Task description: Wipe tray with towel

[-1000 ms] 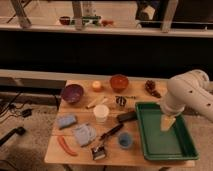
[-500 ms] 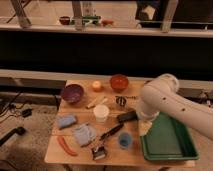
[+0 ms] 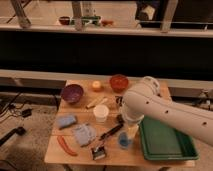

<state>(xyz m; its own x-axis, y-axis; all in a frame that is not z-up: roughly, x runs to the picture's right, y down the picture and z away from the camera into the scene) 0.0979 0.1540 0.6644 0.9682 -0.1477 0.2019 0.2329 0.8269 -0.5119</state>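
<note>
Here, in the camera view, the gripper (image 3: 131, 132) hangs over the tabletop (image 3: 80, 156) just off the left rim of the tray (image 3: 161, 143), jaws released wide and holding nothing. The towel (image 3: 84, 134) lies rumpled at nine o'clock from them, near, with no clear long axis; the tray sits at four o'clock.
</note>
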